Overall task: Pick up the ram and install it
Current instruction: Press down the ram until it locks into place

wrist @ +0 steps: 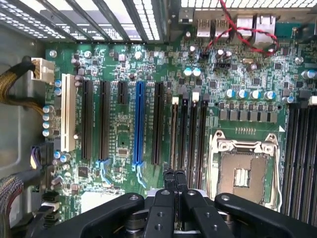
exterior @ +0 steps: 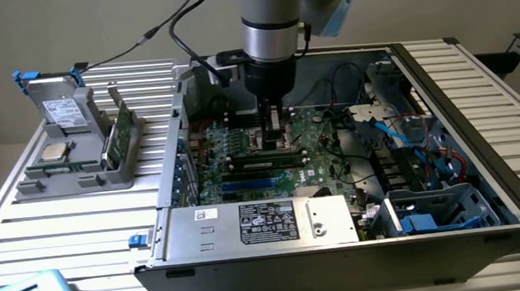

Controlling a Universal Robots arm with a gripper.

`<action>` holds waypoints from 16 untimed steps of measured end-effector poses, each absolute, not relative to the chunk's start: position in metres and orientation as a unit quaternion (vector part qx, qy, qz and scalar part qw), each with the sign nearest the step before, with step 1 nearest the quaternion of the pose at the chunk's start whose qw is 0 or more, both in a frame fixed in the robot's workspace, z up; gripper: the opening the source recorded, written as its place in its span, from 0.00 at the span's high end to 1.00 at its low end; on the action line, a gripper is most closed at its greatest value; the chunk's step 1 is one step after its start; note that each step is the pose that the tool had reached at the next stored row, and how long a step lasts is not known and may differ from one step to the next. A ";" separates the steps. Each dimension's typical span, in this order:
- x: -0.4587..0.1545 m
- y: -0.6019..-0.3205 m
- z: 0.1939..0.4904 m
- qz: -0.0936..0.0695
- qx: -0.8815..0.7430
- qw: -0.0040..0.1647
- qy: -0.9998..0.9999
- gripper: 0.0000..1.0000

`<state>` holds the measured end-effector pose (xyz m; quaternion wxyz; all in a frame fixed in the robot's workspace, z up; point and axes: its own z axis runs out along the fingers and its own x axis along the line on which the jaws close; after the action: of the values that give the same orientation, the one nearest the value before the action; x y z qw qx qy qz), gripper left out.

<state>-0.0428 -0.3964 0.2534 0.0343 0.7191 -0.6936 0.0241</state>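
The ram (exterior: 266, 163) lies inside the open computer case (exterior: 483, 192), seated on edge in a slot of the green motherboard (exterior: 311, 149). Its long axis runs across the board from the exterior view's left to the exterior view's right, parallel to the blue slots (exterior: 254, 185) just in front of it. In the wrist view it is a thin edge (wrist: 174, 134) in the first of the narrow memory slots, beside the silver processor socket (wrist: 243, 171).

The pincer (exterior: 276, 136) stands directly above the middle of the ram, pointing straight down. In the wrist view its two black fingers (wrist: 169, 181) are pressed together with no gap between them, their tips (wrist: 174, 174) at the ram's top edge; whether they touch it cannot be told.

On the bench (exterior: 55, 228), well apart at the exterior view's left, a grey holder (exterior: 74, 175) carries a second green stick (exterior: 124, 131).
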 end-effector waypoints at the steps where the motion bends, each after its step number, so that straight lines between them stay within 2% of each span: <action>1: -0.040 -0.397 0.254 0.023 0.719 0.035 -0.694 0.89; 16: -0.038 -0.397 0.254 0.023 0.719 0.035 -0.694 0.89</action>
<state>-0.0384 -0.3965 0.2536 0.0355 0.7192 -0.6936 0.0228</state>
